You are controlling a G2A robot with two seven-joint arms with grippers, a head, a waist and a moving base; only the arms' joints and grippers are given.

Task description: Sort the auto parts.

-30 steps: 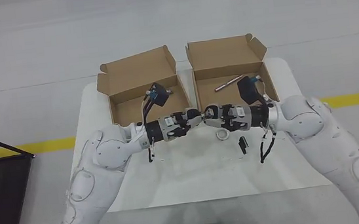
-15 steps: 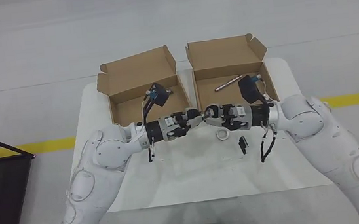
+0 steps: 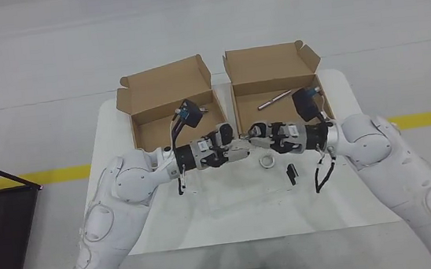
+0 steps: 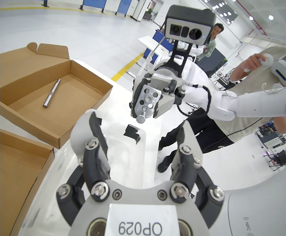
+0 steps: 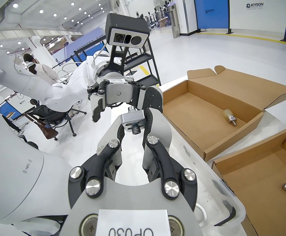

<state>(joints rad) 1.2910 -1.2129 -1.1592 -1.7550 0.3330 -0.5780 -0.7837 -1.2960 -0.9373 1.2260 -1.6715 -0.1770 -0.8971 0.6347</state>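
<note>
Top view: you've got two boxes at the far side of the table (image 3: 231, 204). The left box (image 3: 152, 133) holds one small bolt-like part (image 5: 230, 116), and the right box (image 3: 292, 110) holds one rod (image 3: 274, 99). Your right gripper (image 5: 135, 121) is clamped on one metal block (image 5: 129, 124), held up over the table in front of the boxes. The left gripper (image 4: 138, 123) faces it up close, fingers spread wide with nothing in them. One ring (image 3: 266, 161) and one black clip (image 3: 291, 174) lie on the table by the right arm.
</note>
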